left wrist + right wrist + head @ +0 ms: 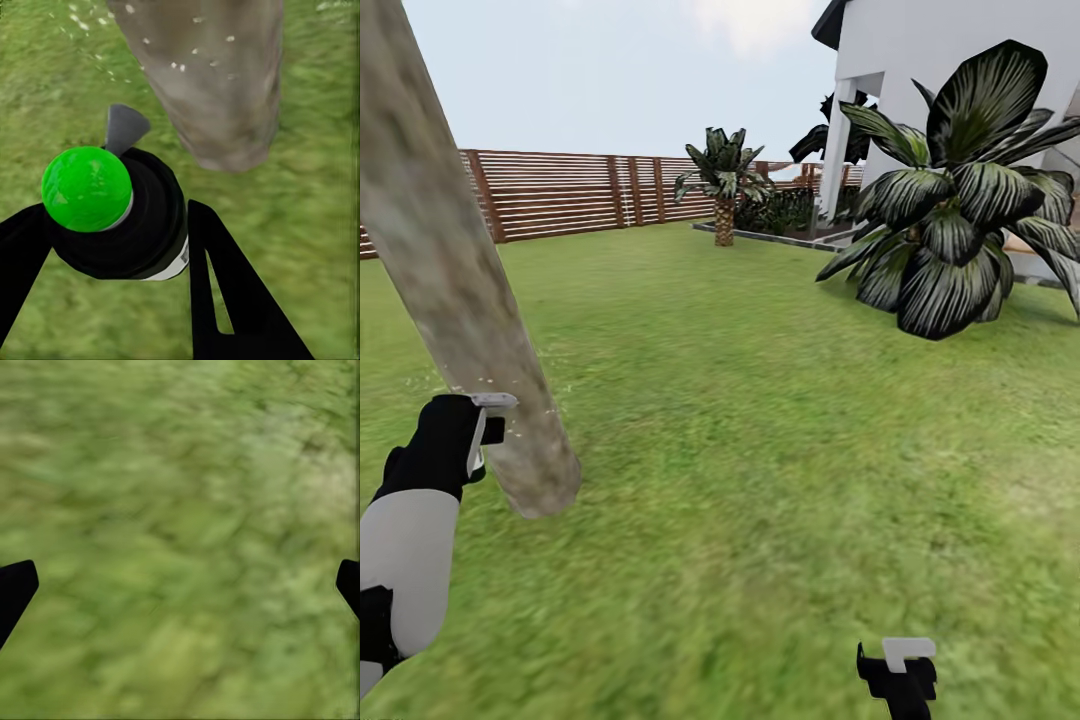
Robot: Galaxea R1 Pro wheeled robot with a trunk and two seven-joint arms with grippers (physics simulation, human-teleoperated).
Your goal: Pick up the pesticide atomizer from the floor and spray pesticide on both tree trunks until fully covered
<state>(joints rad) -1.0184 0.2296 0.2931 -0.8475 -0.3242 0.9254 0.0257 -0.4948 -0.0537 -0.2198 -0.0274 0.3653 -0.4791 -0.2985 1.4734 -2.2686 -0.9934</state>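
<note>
The left hand [112,247] is clamped on the pesticide atomizer [124,217]: its two black fingers [225,285] press on the dark round body from both sides, and the green cap [86,187] faces the wrist camera. The grey nozzle [124,127] points away from the hand toward the tree trunk [217,82], which stands just ahead of it, near but not touching. Small pale specks lie on the bark and on the grass beside it; I judge they are spray drops. What is inside the bottle I cannot tell, because its wall is dark.

The right hand [180,585] hangs over bare grass with its fingertips far apart, holding nothing.

From here, the risk I see is this: the nozzle aims at the low part of the trunk, so the higher part and the side away from the hand may stay dry. The hand is also close to the bark, so a small turn of the arm could knock the nozzle against it and twist the bottle in the grip.

Farther off in the head view are the lawn [760,400], a broad-leaved bush [960,200], a small palm [723,185], the wooden fence [580,195] and a white house [940,60]
</note>
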